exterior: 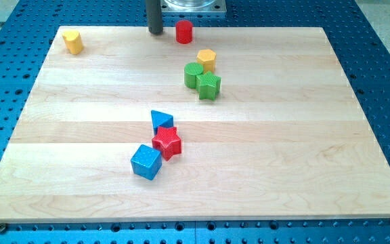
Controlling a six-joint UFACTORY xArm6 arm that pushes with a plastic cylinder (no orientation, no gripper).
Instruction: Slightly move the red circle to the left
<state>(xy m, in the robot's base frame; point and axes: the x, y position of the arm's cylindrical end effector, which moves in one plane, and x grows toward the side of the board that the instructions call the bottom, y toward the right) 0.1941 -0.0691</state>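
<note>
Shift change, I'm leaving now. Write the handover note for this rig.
My tip sits at the board's top edge, just to the view's left of the red circle, apart from it.
To go left the circle needs a push from its right side, so I'm on the wrong side.
Done: no sign of a push yet.
Left: go round the circle, then nudge it slightly left.

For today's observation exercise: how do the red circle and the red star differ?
The red circle is a round cylinder; the red star is pointed. The red circle stands alone near the view's top, right of my tip; the red star touches the blue triangle and blue cube. Both are red.
</note>
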